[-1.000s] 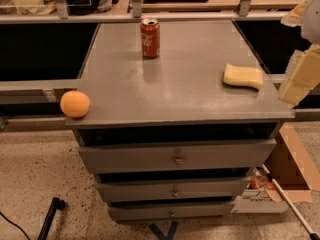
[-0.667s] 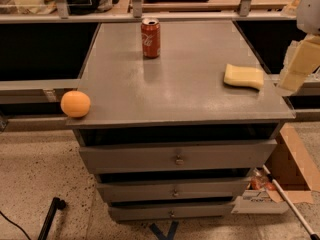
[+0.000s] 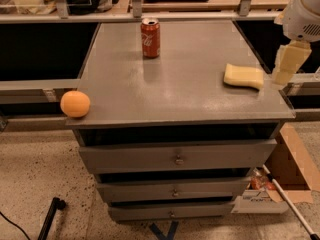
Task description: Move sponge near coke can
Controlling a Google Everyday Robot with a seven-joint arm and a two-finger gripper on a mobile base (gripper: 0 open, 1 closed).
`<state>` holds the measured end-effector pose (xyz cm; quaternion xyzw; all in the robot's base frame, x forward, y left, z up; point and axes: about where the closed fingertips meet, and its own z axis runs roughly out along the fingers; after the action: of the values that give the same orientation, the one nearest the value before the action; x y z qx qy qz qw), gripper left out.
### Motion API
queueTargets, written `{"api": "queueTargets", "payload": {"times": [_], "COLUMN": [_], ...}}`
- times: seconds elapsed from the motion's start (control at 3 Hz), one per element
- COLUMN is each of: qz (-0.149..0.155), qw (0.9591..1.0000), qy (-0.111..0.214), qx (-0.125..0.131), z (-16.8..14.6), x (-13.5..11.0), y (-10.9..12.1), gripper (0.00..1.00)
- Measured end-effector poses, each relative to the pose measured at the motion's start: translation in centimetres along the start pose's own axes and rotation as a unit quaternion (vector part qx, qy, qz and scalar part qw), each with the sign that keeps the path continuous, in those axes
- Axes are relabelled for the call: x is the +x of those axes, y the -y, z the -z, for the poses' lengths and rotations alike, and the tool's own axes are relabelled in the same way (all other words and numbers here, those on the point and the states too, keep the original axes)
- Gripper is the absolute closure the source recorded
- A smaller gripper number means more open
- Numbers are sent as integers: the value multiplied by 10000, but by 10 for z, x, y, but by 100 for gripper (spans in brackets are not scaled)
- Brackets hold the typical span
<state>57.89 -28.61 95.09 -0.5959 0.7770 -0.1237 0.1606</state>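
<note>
The sponge (image 3: 243,76) lies flat near the table's (image 3: 180,91) right edge, well apart from the can (image 3: 150,37) at the back. It looks light and soft, so a pinch across its narrow width should hold (squashing, not slipping). The gripper (image 3: 286,69) hangs just right of it, open or closed I cannot tell, having edged down and inward over the last second while sponge and can stayed put.

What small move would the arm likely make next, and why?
Probably sliding the end effector sideways over the sponge to get set for a grasp. It hangs at the table's right edge, beside the sponge but apart from it. The sponge lies ungrasped, far from the can near the back edge.
</note>
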Motion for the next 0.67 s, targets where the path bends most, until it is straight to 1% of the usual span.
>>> {"api": "queueTargets", "payload": {"times": [0.33,0.67], "qz": [30,-28], "qw": [9999,9993], "qy": [56,197], "qx": [-144,-308], "z": [-42,-78], "x": [0,-2], "y": [11,18], "gripper": [0,0]}}
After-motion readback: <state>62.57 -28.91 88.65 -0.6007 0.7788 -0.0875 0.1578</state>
